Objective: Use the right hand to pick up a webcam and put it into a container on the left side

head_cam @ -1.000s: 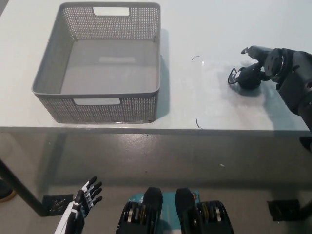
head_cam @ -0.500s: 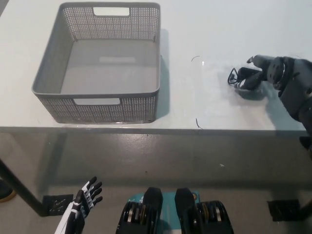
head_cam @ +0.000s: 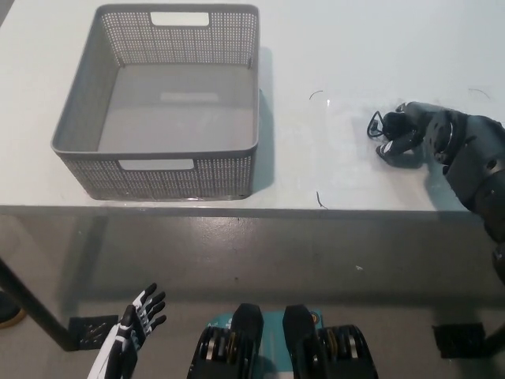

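A grey perforated basket (head_cam: 158,154) is seen in the head view standing on a white table (head_cam: 331,47), with cut-out handles in its near and far walls. Nothing is seen lying on its floor.

Well to the right of the basket, the black webcam (head_cam: 392,124) is found on the table, with a loop of its thin cable curling out on the side toward the basket. The black right hand (head_cam: 426,133) is laid over the webcam from the side away from the basket, and its fingers (head_cam: 402,144) are on either side of the small body. The webcam seems to be touching the tabletop, though black on black makes the outline hard to read, so whether the fingers are clamped on it cannot be told.

Between the basket and the webcam, two short dark marks (head_cam: 319,199) are seen on the table surface, one nearer the front edge and one farther back.

The white left hand (head_cam: 136,320) is held low, below the table's front edge and under the basket's left part, with its fingers spread and nothing in them.
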{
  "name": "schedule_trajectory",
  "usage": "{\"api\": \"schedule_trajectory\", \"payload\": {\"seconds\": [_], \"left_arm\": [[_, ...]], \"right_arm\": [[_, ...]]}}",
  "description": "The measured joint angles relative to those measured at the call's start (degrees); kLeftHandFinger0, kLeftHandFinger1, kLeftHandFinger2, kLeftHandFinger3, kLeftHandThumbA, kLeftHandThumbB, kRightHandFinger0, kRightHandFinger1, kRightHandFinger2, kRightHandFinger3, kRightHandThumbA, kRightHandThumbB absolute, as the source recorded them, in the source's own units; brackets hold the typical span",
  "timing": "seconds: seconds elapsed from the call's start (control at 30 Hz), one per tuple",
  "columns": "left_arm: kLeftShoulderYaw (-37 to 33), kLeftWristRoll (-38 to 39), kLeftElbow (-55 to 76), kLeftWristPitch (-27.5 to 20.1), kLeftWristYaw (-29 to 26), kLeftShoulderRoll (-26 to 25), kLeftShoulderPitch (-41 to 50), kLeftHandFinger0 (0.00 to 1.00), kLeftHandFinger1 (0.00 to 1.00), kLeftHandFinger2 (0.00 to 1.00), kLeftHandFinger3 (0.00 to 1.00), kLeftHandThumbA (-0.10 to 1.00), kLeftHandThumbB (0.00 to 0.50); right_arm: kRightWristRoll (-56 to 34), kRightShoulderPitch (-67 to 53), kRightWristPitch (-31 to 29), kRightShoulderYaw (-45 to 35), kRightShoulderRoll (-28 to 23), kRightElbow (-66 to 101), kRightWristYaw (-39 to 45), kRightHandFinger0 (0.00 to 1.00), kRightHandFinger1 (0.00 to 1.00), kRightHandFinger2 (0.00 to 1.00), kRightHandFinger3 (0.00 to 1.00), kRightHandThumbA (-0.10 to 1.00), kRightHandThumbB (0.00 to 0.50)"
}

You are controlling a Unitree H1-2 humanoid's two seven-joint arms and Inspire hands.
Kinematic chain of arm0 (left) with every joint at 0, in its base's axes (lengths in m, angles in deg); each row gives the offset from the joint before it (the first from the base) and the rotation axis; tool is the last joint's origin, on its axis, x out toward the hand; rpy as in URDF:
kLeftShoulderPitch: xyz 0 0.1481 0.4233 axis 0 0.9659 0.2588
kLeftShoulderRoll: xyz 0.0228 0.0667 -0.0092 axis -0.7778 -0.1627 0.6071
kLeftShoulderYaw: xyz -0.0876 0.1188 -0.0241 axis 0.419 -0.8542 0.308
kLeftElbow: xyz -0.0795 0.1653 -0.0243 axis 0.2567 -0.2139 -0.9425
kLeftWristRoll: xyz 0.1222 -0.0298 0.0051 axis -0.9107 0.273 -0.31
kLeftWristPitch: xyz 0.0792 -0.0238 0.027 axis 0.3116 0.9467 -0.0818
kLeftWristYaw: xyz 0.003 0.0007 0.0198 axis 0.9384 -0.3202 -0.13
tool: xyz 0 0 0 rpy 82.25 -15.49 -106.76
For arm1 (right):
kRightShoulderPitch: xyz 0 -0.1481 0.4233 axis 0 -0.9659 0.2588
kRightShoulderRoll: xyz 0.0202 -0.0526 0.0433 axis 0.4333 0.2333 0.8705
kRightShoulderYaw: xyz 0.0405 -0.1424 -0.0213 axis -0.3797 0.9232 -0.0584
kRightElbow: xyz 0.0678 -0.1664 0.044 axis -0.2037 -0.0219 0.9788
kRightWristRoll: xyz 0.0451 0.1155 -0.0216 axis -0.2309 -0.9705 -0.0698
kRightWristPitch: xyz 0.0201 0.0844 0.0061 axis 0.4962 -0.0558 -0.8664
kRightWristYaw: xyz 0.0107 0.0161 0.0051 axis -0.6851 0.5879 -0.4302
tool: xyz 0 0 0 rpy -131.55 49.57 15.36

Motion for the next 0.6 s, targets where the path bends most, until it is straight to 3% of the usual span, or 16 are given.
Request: {"api": "schedule_trajectory", "payload": {"seconds": [0.03,0.07,0.1,0.13,0.17,0.2,0.27,0.37,0.47,0.53,0.6], "left_arm": [[0.0,0.0,0.0,0.0,0.0,0.0,0.0,1.0,1.0,1.0,1.0,1.0,0.006],[0.0,0.0,0.0,0.0,0.0,0.0,-0.1,1.0,1.0,1.0,1.0,1.0,0.01],[0.0,0.0,0.0,0.0,0.0,0.0,-0.1,1.0,1.0,1.0,1.0,1.0,0.009],[0.0,0.0,0.0,0.0,0.0,0.0,-0.1,1.0,1.0,1.0,1.0,1.0,0.008],[0.0,0.0,-0.1,0.0,0.0,0.0,-0.1,1.0,1.0,1.0,1.0,1.0,0.002],[0.0,0.0,-0.1,0.0,0.0,0.0,-0.2,1.0,1.0,1.0,1.0,1.0,0.0],[0.0,0.0,-0.1,0.0,0.0,0.0,-0.3,1.0,1.0,1.0,1.0,1.0,0.016],[0.0,0.0,-0.1,0.0,0.0,0.0,-0.4,1.0,1.0,1.0,1.0,1.0,0.022],[0.0,0.0,-0.2,0.0,0.0,0.0,-0.6,1.0,1.0,1.0,1.0,1.0,0.003],[0.0,0.0,-0.2,0.0,0.0,0.0,-0.8,1.0,1.0,1.0,1.0,1.0,0.0],[0.0,0.0,-0.2,0.0,0.0,0.0,-0.9,1.0,1.0,1.0,1.0,1.0,0.011]], "right_arm": [[-0.1,-0.4,-0.5,-0.6,0.0,0.0,-1.1,0.31,0.41,0.45,0.57,-0.05,0.187],[-0.1,-0.8,-1.2,-0.9,0.0,0.0,-2.5,0.03,0.12,0.31,0.41,-0.1,0.213],[-0.1,-1.1,-1.7,-1.0,0.0,0.1,-3.5,0.0,0.11,0.35,0.38,-0.1,0.186],[-0.1,-1.4,-2.2,-1.3,0.0,0.1,-5.0,0.0,0.16,0.45,0.44,-0.1,0.182],[-0.1,-1.4,-2.6,-1.6,-0.1,0.2,-5.9,0.0,0.3,0.67,0.6,-0.1,0.174],[-0.2,-1.5,-3.2,-2.0,-0.2,0.2,-7.3,0.0,0.39,0.79,0.74,-0.1,0.174],[-0.2,-1.8,-4.5,-2.8,-0.2,0.2,-10.0,0.02,0.52,0.92,0.83,-0.1,0.172],[-0.5,-2.6,-6.5,-3.9,-0.2,0.1,-13.1,0.04,0.56,0.96,0.87,-0.1,0.17],[-0.6,-3.2,-7.9,-4.6,-0.1,0.1,-15.4,0.0,0.49,0.9,0.84,-0.1,0.158],[-0.6,-3.4,-9.1,-4.9,-0.2,0.1,-17.4,0.0,0.45,0.85,0.77,-0.1,0.172],[-0.6,-3.4,-10.1,-5.2,-0.2,0.1,-19.0,0.0,0.43,0.83,0.78,-0.1,0.187]]}}
